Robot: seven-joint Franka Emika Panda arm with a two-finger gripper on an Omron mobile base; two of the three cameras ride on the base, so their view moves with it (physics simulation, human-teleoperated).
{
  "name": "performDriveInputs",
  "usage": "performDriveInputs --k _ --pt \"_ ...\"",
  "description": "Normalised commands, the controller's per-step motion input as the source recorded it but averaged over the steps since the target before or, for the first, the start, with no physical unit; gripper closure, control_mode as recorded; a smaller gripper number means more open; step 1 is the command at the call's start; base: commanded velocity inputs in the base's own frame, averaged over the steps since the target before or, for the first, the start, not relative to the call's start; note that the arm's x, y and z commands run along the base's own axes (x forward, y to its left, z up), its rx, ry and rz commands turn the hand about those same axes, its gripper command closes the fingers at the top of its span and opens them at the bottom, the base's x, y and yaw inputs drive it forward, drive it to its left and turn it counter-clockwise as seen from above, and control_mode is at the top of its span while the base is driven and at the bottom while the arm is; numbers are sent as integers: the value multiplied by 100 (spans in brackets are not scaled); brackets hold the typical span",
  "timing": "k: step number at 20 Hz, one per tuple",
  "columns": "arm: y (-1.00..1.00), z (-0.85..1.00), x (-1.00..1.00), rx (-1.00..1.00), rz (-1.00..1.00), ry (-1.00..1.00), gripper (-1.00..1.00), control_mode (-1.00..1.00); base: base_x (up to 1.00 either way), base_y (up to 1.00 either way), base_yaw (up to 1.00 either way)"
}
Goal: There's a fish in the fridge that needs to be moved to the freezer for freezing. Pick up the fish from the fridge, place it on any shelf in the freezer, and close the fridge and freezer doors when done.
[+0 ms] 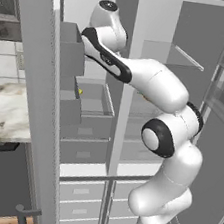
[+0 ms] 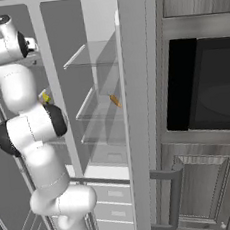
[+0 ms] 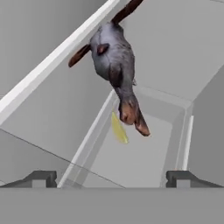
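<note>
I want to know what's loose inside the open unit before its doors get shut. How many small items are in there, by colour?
Grey fish: 1
Yellow item: 1
Orange stick: 1
Total: 3

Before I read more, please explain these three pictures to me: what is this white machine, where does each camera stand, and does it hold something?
The white machine is a robot arm on a driving base, reaching into an open grey fridge-freezer unit. Two pictures come from cameras behind the arm, one at its left and one at its right. The third comes from a camera on the hand. There the gripper is open, its two dark tips wide apart, and holds nothing. The grey fish lies ahead of it on a clear glass shelf.
</note>
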Motion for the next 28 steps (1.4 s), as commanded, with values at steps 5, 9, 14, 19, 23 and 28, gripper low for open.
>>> performDriveInputs --k 5,9,14,19,23,28 --pt "-46 -1 -93 9 -2 0 -100 -100 0 0 0" --pt "-39 2 -100 9 -2 0 -100 -100 0 0 0" --pt "-64 3 -100 7 0 0 -100 -100 0 0 0" --pt "-73 6 -94 0 -4 0 -100 -100 0 0 0" --pt "-63 0 -81 -1 -14 11 -100 -100 0 0 0" --pt "-37 0 -51 -3 -22 3 -100 -100 0 0 0"
